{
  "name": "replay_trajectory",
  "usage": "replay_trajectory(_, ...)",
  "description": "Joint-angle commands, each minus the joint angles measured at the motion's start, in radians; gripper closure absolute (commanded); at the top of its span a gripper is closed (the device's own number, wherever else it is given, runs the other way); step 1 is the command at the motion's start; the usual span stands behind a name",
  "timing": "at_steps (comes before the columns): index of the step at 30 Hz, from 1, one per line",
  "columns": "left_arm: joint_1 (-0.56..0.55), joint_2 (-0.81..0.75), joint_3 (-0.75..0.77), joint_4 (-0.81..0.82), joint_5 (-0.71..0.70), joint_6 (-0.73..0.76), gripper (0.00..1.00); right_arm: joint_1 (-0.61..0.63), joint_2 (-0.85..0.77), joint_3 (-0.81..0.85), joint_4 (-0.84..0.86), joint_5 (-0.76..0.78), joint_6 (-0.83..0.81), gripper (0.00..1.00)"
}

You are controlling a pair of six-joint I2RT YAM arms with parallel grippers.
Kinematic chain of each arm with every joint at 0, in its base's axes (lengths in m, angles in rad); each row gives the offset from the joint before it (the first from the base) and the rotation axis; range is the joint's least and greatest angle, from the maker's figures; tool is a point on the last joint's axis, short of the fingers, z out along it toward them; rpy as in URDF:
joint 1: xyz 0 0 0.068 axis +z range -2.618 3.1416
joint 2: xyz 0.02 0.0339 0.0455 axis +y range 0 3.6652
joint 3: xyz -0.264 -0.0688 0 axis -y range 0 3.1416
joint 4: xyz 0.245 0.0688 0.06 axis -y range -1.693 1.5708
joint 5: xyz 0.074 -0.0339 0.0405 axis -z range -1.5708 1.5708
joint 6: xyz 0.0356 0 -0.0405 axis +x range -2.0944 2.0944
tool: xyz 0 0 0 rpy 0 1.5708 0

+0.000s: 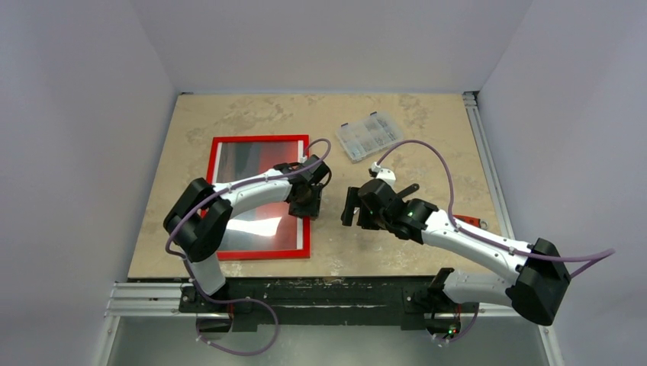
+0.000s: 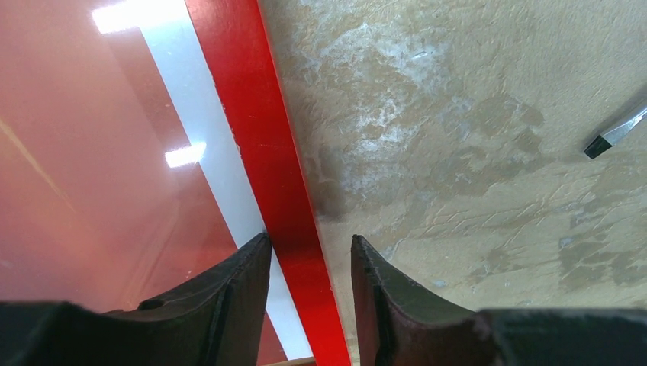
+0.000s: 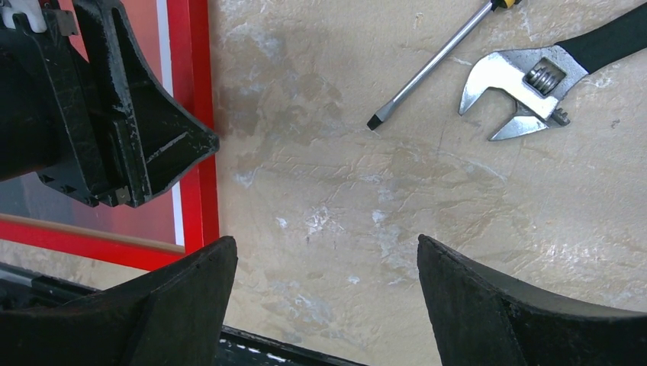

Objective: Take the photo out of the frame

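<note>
The photo (image 2: 91, 191) lies face up inside the frame (image 2: 259, 130) on the table (image 2: 473, 191), so the left gripper (image 2: 310, 240), half open astride the frame's right rail with nothing clamped, should pinch that rail squarely while the right gripper (image 3: 324, 244) hangs wide open, empty.

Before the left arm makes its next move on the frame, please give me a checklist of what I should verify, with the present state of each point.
1. The left gripper stands astride the right rail of the frame: ok, one finger over the photo, the other over the table.
2. Jaws closed on the rail: not ok, a gap shows beside the outer finger.
3. The right gripper is free: ok, open above bare table, holding nothing.
4. The photo is out of the frame: not ok, it lies inside.
5. The screwdriver and wrench lie apart from the frame: ok.
6. Fingertip height above the table: cannot tell.
</note>
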Motion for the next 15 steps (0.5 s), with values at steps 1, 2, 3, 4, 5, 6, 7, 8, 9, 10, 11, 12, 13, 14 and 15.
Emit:
replay_trajectory(1, -0.004, 0.05, 0.019, 0.013, -0.043, 0.008, 0.57, 0.003, -0.003, -0.008, 0.03, 0.012, 0.0, 0.14)
replay_trajectory(2, -0.006, 0.057, 0.023, 0.003, -0.052, 0.001, 0.57, 0.003, -0.004, -0.007, 0.03, 0.014, 0.0, 0.14)
replay_trajectory(3, -0.009, 0.067, 0.03, -0.006, -0.06, -0.005, 0.58, 0.003, -0.005, -0.008, 0.03, 0.014, 0.0, 0.14)
replay_trajectory(4, -0.013, 0.072, 0.035, -0.012, -0.067, -0.008, 0.59, 0.003, -0.006, -0.007, 0.03, 0.017, 0.0, 0.14)
replay_trajectory(5, -0.018, 0.074, 0.037, -0.016, -0.079, -0.015, 0.6, 0.003, -0.006, -0.007, 0.03, 0.017, 0.0, 0.14)
replay_trajectory(6, -0.022, 0.077, 0.039, -0.022, -0.091, -0.024, 0.62, 0.004, -0.005, -0.007, 0.03, 0.016, 0.001, 0.14)
replay_trajectory(7, -0.027, 0.08, 0.041, -0.024, -0.096, -0.029, 0.63, 0.003, -0.004, -0.007, 0.03, 0.016, 0.001, 0.14)
replay_trajectory(8, -0.029, 0.081, 0.043, -0.025, -0.099, -0.033, 0.65, 0.003, -0.003, -0.008, 0.03, 0.016, 0.001, 0.14)
replay_trajectory(9, -0.032, 0.08, 0.041, -0.024, -0.101, -0.035, 0.67, 0.003, -0.001, -0.009, 0.031, 0.015, 0.001, 0.14)
replay_trajectory(10, -0.035, 0.075, 0.036, -0.018, -0.1, -0.034, 0.73, 0.004, 0.002, -0.012, 0.034, 0.013, 0.001, 0.14)
replay_trajectory(11, -0.037, 0.062, 0.032, -0.013, -0.103, -0.034, 0.87, 0.003, 0.002, -0.017, 0.042, 0.006, -0.005, 0.14)
replay_trajectory(12, -0.037, 0.042, 0.025, -0.011, -0.106, -0.034, 0.95, 0.003, 0.004, -0.024, 0.055, -0.003, -0.014, 0.14)
replay_trajectory(13, -0.036, 0.015, 0.018, 0.0, -0.099, -0.026, 0.98, 0.003, 0.002, -0.039, 0.07, -0.015, -0.022, 0.14)
replay_trajectory(14, -0.037, -0.011, 0.013, 0.006, -0.089, -0.012, 1.0, 0.003, -0.002, -0.057, 0.094, -0.038, -0.023, 0.13)
replay_trajectory(15, -0.035, -0.039, 0.012, 0.003, -0.077, -0.004, 1.0, 0.004, -0.011, -0.083, 0.146, -0.093, -0.033, 0.12)
